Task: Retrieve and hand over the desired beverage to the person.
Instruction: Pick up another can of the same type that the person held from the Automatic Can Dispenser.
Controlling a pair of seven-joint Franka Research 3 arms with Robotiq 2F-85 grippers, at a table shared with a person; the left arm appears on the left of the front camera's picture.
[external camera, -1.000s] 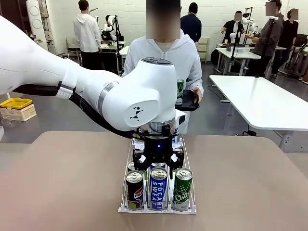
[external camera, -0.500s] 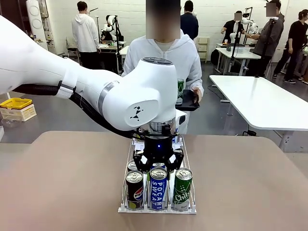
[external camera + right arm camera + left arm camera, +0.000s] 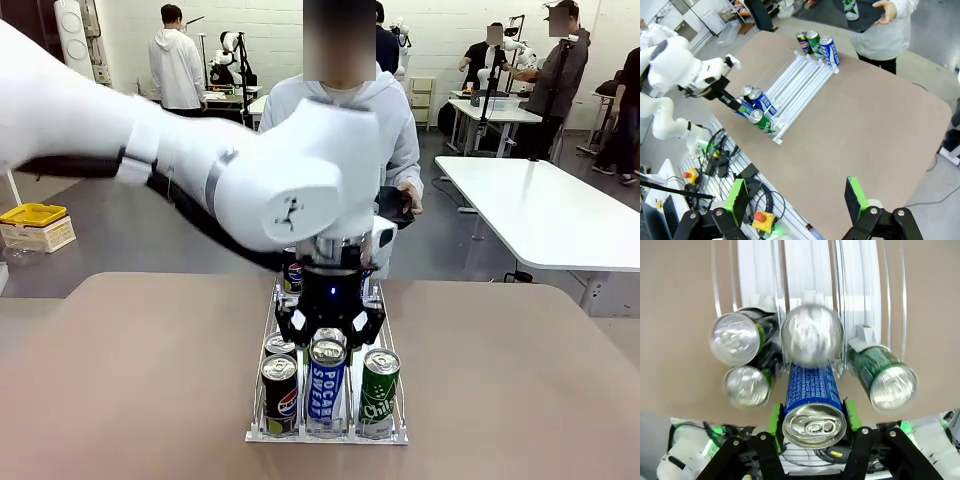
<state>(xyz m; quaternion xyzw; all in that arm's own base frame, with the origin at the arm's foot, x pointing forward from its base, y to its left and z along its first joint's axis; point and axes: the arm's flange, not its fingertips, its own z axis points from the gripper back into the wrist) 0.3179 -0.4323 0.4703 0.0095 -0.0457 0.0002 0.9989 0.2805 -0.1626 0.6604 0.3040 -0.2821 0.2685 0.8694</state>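
Pocari Sweat can (image 3: 327, 378) is the blue one in the middle lane at the near end of the rack, and your left end effector (image 3: 329, 335) is clamped on it just below the rim; in the left wrist view the green pads (image 3: 774, 416) press both sides of the blue can, which looks raised a little above its neighbours.

You have a wide tan tabletop (image 3: 130, 380) under everything. Across it stands the person (image 3: 345, 110) in a white hooded jacket, holding a flat black tray (image 3: 392, 206); in the right wrist view you can see a green can (image 3: 850, 9) standing on that tray.

Your white rack (image 3: 327, 432) runs lengthwise down the middle of the tabletop, with clear rails between its lanes. At its near end, a dark Pepsi can (image 3: 279, 395) sits to the left of the blue one and a green can (image 3: 378, 392) to the right. More cans stand at the far end near the person, three of them in the right wrist view (image 3: 816, 44).

Your right end effector (image 3: 796, 197) hangs high above the tabletop's edge, its green-padded fingers spread wide apart and holding nothing.
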